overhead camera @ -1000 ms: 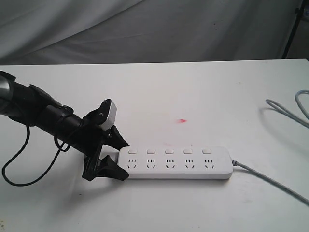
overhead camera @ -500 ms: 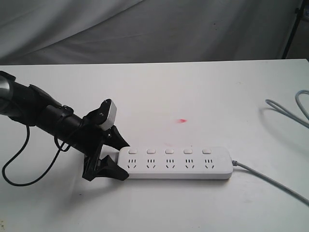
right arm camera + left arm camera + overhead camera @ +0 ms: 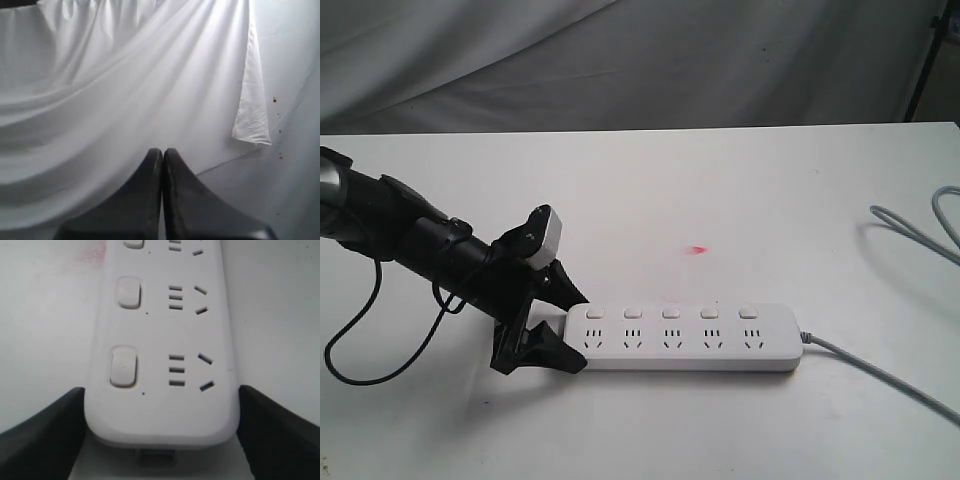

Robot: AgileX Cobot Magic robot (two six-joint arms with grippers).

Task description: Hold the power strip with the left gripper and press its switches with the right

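The white power strip (image 3: 685, 338) lies flat on the table, its row of square switches (image 3: 670, 313) running above the sockets and its grey cord (image 3: 880, 375) leaving to the right. My left gripper (image 3: 578, 332) straddles the strip's left end, one black jaw against each long side. In the left wrist view the power strip (image 3: 160, 340) fills the gap of the left gripper (image 3: 161, 390), and the nearest switches (image 3: 123, 366) show. The right gripper (image 3: 162, 150) is shut with nothing in it, facing a white cloth; the exterior view does not show it.
A loop of grey cable (image 3: 920, 225) lies at the table's right edge. A small red mark (image 3: 697, 249) sits behind the strip. The left arm's loose black cable (image 3: 360, 340) hangs at the left. White cloth (image 3: 620, 60) backs the table.
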